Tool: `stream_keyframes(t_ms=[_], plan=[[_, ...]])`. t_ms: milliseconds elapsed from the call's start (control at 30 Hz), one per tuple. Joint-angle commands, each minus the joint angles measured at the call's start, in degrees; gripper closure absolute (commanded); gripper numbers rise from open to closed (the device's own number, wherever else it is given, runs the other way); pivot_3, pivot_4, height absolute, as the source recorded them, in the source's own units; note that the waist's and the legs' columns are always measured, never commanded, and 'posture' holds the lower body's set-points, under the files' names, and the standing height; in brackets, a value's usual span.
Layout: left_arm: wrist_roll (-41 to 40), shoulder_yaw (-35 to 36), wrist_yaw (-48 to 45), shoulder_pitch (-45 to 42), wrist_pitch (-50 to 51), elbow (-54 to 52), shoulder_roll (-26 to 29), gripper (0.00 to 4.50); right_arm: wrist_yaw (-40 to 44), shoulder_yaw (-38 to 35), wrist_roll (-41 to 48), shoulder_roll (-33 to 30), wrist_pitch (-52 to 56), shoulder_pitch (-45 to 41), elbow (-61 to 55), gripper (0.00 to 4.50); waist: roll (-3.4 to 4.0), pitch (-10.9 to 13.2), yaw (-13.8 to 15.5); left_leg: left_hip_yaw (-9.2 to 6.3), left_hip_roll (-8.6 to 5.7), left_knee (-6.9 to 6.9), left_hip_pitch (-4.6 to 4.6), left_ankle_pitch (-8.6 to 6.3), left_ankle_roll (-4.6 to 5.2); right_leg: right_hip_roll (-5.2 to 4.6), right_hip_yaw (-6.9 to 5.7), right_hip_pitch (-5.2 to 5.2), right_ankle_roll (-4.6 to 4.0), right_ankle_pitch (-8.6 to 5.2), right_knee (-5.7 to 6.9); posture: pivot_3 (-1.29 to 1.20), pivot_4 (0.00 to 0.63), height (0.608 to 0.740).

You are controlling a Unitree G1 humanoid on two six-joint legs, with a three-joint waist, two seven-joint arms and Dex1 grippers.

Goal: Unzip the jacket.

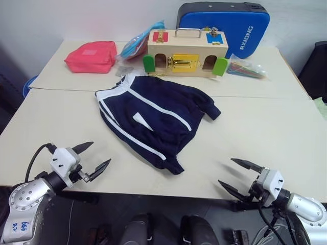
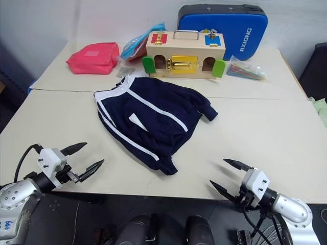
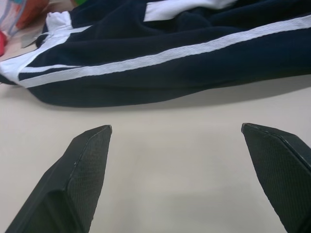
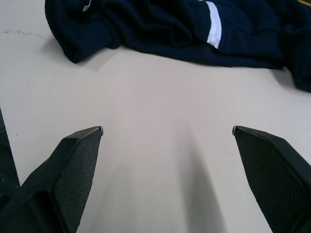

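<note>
The navy blue jacket (image 1: pixel 156 115) with thin white stripes lies crumpled in the middle of the beige table (image 1: pixel 265 138), its white collar toward the far left. My left gripper (image 1: pixel 93 156) hovers open over the table's near left edge, pointing toward the jacket (image 3: pixel 160 58). Over the near right edge my right gripper (image 1: pixel 232 174) is also open, facing the jacket's cuff (image 4: pixel 77 43). Both are empty and apart from the fabric. The zipper is hidden from me.
A red pouch (image 1: pixel 92 56) lies at the far left. A wooden latch box (image 1: pixel 186 52) stands behind the jacket, with a blue hard case (image 1: pixel 225 23) behind it. Colourful packets (image 1: pixel 248 69) lie at the far right, and another (image 1: pixel 138 43) left of the box.
</note>
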Motion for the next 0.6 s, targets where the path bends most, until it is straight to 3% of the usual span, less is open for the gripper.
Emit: stream_keyframes(t_ms=[33, 100, 267, 600], plan=[[0.37, 0.81, 0.15, 1.5, -1.85, -1.88, -0.1, 0.0, -1.17, -0.76, -0.14, 0.56, -1.08, -0.58, -1.13, 0.02, 0.0, 0.0, 0.0, 0.0, 0.02, 0.0, 0.01, 0.0, 0.0, 0.01, 0.01, -0.01, 0.0, 0.0, 0.0, 0.0, 0.15, 0.74], [-0.61, 1.25, 0.49, 1.87, -1.32, -1.95, -0.59, 0.0, -1.67, -0.35, -0.2, 0.78, -1.01, -0.99, -1.21, 0.02, 0.0, 0.0, 0.09, 0.05, 0.04, -0.04, 0.0, 0.0, -0.03, 0.03, 0.03, -0.08, -0.01, 0.0, 0.0, 0.0, 0.15, 0.74], [-10.07, 1.85, -8.47, 5.79, 4.93, -5.64, 2.98, 0.0, -2.63, 0.59, 0.19, 1.93, -0.71, -2.21, -1.28, 0.02, -0.02, -0.01, 0.1, 0.14, 0.07, -0.02, -0.09, 0.13, -0.21, 0.06, 0.09, -0.17, -0.01, -0.01, -0.02, 0.0, 0.15, 0.74], [-10.2, 4.04, -10.12, 7.56, 3.87, -6.38, 3.71, 0.0, -2.91, 3.44, -0.16, 2.95, 0.3, -5.13, -1.22, 0.02, -0.03, -0.01, 0.12, 0.21, 0.09, -0.02, -0.1, 0.1, -0.18, 0.08, 0.16, -0.24, -0.04, 0.01, 0.0, 0.0, 0.15, 0.74]])
